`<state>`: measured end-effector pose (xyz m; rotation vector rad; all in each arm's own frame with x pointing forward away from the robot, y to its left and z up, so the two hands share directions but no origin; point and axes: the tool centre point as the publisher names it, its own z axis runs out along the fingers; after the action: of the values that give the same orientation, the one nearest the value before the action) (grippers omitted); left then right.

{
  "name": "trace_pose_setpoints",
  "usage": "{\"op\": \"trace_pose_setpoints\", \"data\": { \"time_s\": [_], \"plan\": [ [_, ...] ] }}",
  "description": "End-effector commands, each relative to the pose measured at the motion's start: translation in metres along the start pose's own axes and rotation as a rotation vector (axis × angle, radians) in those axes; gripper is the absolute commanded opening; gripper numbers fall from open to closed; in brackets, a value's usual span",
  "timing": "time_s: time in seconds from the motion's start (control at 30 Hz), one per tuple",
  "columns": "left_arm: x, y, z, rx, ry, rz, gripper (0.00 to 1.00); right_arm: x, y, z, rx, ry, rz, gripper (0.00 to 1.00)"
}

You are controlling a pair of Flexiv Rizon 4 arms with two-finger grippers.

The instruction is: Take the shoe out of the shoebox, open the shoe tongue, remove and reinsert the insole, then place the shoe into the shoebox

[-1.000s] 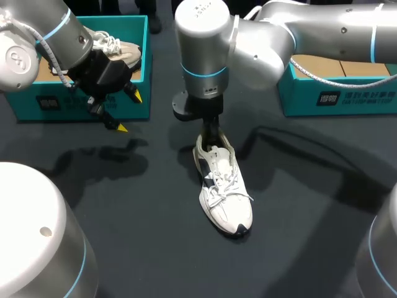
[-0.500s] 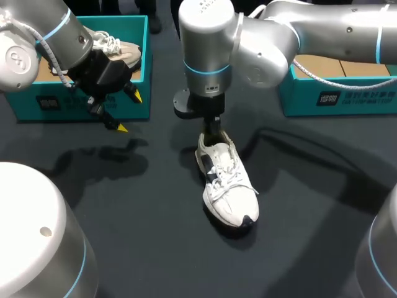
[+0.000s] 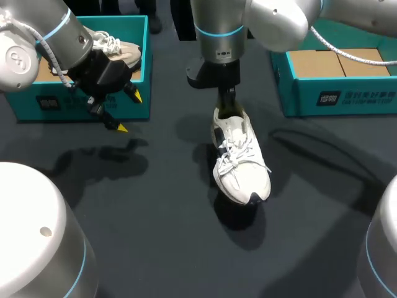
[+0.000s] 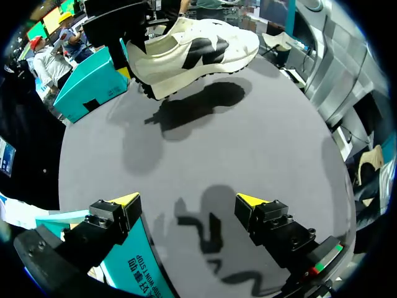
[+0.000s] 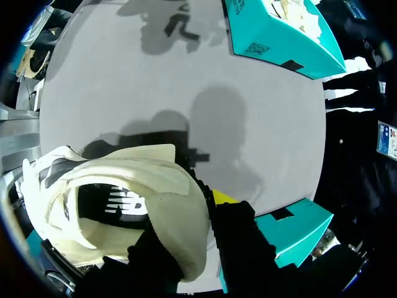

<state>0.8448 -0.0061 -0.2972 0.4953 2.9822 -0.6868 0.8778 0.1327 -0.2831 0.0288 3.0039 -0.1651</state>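
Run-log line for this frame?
right gripper: shut on shoe heel | shoe: held off table | left gripper: open, empty, beside shoebox | insole step: done

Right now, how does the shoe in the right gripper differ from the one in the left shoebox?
The gripped shoe hangs above the table, heel pinched by the right gripper; the boxed shoe lies in the left shoebox, ungripped. The gripped shoe shows whole, the boxed shoe only partly. Both are pale, laced sneakers.
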Motion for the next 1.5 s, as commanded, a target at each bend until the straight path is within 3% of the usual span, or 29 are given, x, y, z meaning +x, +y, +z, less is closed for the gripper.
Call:
{"op": "trace_pose_setpoints", "data": {
  "time_s": [0.03, 0.3, 0.8, 1.1, 1.27, 1.4, 1.5],
  "plan": [
    [0.0, 0.0, 0.0, -0.003, 0.0, 0.0, 1.0, -0.001, -0.021, -0.039, 0.004, 0.002, 0.02, 0.0],
    [0.0, 0.0, 0.0, -0.003, 0.0, 0.0, 1.0, -0.015, -0.056, -0.06, -0.022, 0.014, 0.1, 0.0],
    [0.0, 0.0, 0.0, -0.003, 0.0, 0.0, 1.0, -0.015, -0.056, -0.06, -0.022, 0.014, 0.1, 0.0],
    [0.0, 0.0, 0.0, -0.003, 0.0, 0.0, 1.0, -0.052, -0.082, -0.106, 0.054, -0.083, 0.139, 0.0],
    [0.0, 0.0, 0.0, -0.003, 0.0, 0.0, 1.0, -0.071, -0.104, -0.119, 0.116, -0.095, 0.16, 0.0],
    [0.0, 0.0, 0.0, -0.003, 0.0, 0.0, 1.0, -0.09, -0.127, -0.117, 0.045, -0.101, 0.16, 0.0],
    [0.0, 0.0, 0.0, -0.003, 0.0, 0.0, 1.0, -0.09, -0.127, -0.117, 0.045, -0.101, 0.16, 0.0]
  ]
}}
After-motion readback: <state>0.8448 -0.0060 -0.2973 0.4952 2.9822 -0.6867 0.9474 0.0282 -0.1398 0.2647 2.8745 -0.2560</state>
